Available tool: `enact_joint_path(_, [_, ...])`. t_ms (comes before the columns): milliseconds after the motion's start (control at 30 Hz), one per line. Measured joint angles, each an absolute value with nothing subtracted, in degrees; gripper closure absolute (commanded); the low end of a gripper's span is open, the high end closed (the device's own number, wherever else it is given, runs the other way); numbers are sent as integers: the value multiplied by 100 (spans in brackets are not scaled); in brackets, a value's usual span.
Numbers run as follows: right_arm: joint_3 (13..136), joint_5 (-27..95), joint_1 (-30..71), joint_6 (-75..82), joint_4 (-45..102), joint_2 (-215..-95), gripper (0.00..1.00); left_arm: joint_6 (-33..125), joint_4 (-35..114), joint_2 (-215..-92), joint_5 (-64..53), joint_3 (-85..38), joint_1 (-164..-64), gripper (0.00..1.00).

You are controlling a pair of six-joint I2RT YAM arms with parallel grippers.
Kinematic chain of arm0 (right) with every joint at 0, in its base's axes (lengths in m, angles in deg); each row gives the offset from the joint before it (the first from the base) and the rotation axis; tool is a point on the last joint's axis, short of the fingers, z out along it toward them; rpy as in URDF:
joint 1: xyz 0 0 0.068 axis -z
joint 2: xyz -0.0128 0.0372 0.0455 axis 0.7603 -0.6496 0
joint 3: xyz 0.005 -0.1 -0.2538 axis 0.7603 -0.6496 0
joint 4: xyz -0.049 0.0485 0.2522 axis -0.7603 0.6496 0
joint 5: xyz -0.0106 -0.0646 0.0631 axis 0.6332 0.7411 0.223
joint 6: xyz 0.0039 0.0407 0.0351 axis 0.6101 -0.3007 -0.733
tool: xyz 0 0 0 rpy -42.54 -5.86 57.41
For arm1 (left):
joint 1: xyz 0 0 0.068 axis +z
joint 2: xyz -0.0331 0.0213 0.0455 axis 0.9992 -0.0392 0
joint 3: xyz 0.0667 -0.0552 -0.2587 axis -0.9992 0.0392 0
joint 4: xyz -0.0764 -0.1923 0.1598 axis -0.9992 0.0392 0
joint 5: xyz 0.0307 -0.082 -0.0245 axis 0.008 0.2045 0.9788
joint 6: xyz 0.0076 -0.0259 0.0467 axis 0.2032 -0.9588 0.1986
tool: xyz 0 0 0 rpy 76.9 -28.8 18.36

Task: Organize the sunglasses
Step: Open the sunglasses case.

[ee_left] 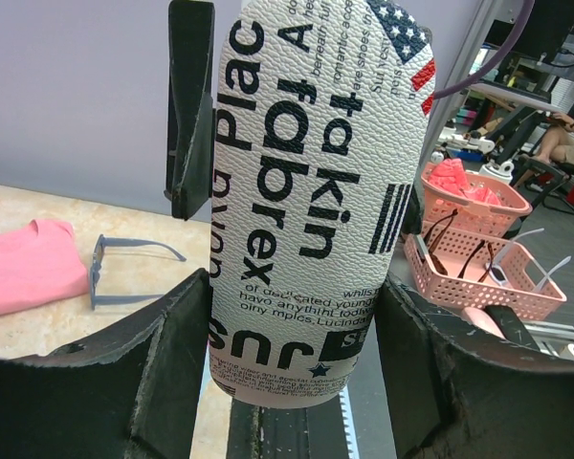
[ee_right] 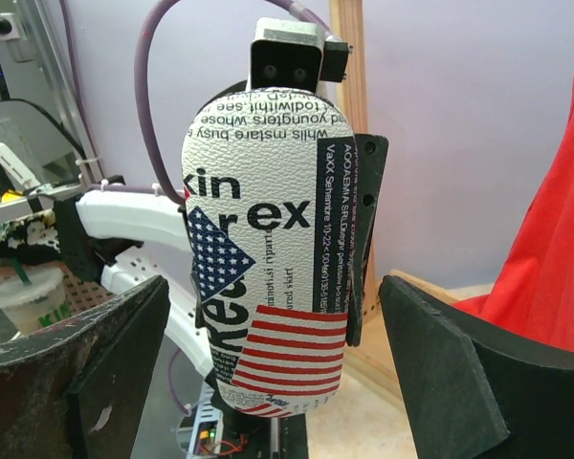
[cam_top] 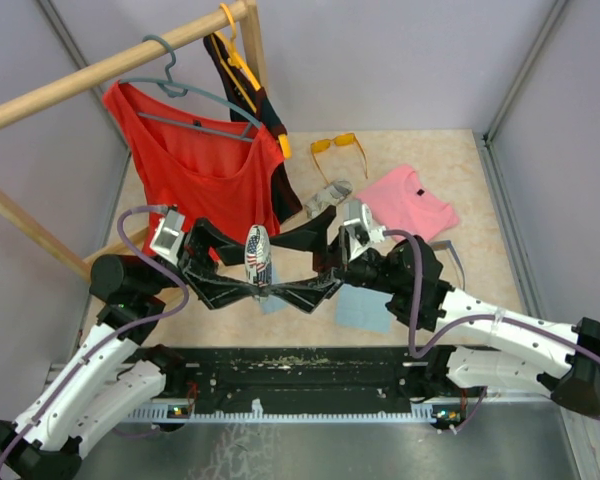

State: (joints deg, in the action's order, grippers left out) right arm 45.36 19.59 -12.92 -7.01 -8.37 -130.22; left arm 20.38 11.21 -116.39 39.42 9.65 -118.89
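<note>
A white patterned glasses case (cam_top: 258, 250) with black lettering and a flag print hangs upright above the table's near edge, with my left gripper (cam_top: 248, 266) shut on it. In the left wrist view both fingers press the sides of the case (ee_left: 306, 191). My right gripper (cam_top: 286, 266) faces it from the other side and is open. Its fingers stand well clear of the case (ee_right: 268, 239) on both sides. The orange-lensed sunglasses (cam_top: 338, 150) lie at the back of the table. The greyish-lilac sunglasses (cam_top: 328, 195) lie nearer, beside a pink shirt (cam_top: 410, 200).
A red top (cam_top: 200, 165) hangs on a hanger from the wooden rack (cam_top: 110, 70) at the left. Two light-blue cloths (cam_top: 365, 312) lie under the grippers. Off the table, a pink basket (ee_left: 478, 258) shows in the left wrist view.
</note>
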Motion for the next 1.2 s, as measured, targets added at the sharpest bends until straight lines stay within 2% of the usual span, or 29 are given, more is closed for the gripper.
enact_joint_path(233, [4544, 1832, -1292, -579, -767, -13127, 23, 2014, 1119, -11707, 3966, 965, -11889, 100])
enact_joint_path(400, [4547, 1778, -1295, -566, -769, -13249, 40, 2014, 1121, -11760, 3997, 965, -11891, 100])
enact_joint_path(467, [4549, 1789, -1290, -609, -784, -13254, 39, 2025, 1112, -11760, 4049, 965, -11887, 100])
enact_joint_path(600, [4553, 1778, -1299, -612, -800, -13254, 22, 2030, 1101, -11742, 4053, 965, -11889, 100])
enact_joint_path(733, [4553, 1773, -1299, -603, -789, -13254, 18, 2025, 1101, -11747, 4049, 965, -11889, 100])
enact_joint_path(867, [4553, 1782, -1299, -605, -771, -13232, 19, 2025, 1101, -11736, 4049, 965, -11889, 100])
enact_joint_path(1100, [4551, 1826, -1299, -598, -773, -13142, 36, 2023, 1099, -11736, 4051, 965, -11889, 100])
enact_joint_path(1200, [4551, 1859, -1299, -603, -769, -13142, 36, 2021, 1101, -11736, 4053, 965, -11889, 100])
